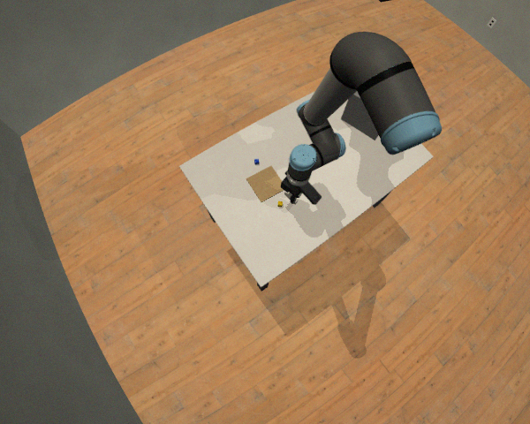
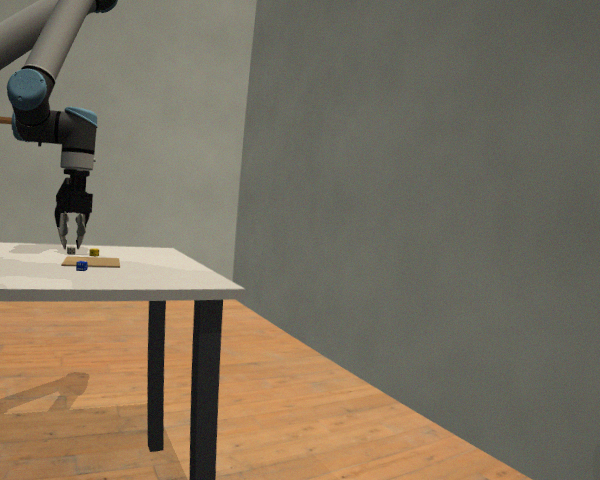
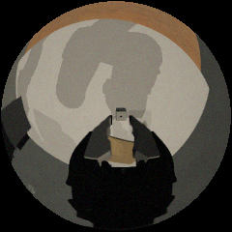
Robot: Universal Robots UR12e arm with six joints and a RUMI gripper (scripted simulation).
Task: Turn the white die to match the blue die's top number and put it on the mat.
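The white die [image 2: 70, 250] [image 3: 121, 115] sits on the table; in the wrist view one dark pip shows on a face toward the camera. My gripper [image 2: 72, 248] [image 3: 120, 116] is partly open, with its fingertips just above the white die and gaps beside it. In the top view the gripper [image 1: 293, 200] hides the white die. The blue die [image 1: 256, 161] [image 2: 81, 266] sits off the tan mat [image 1: 261, 185] [image 2: 108, 262] [image 3: 122, 151]. The yellow die [image 1: 280, 203] [image 2: 94, 252] sits off the mat near the gripper. Top numbers of the blue and yellow dice are too small to read.
The white table [image 1: 238, 214] [image 2: 186, 281] carries the dice and mat. The yellow die is close beside the gripper, and the mat's edge is also near. The arm's shadow falls across the table around the gripper.
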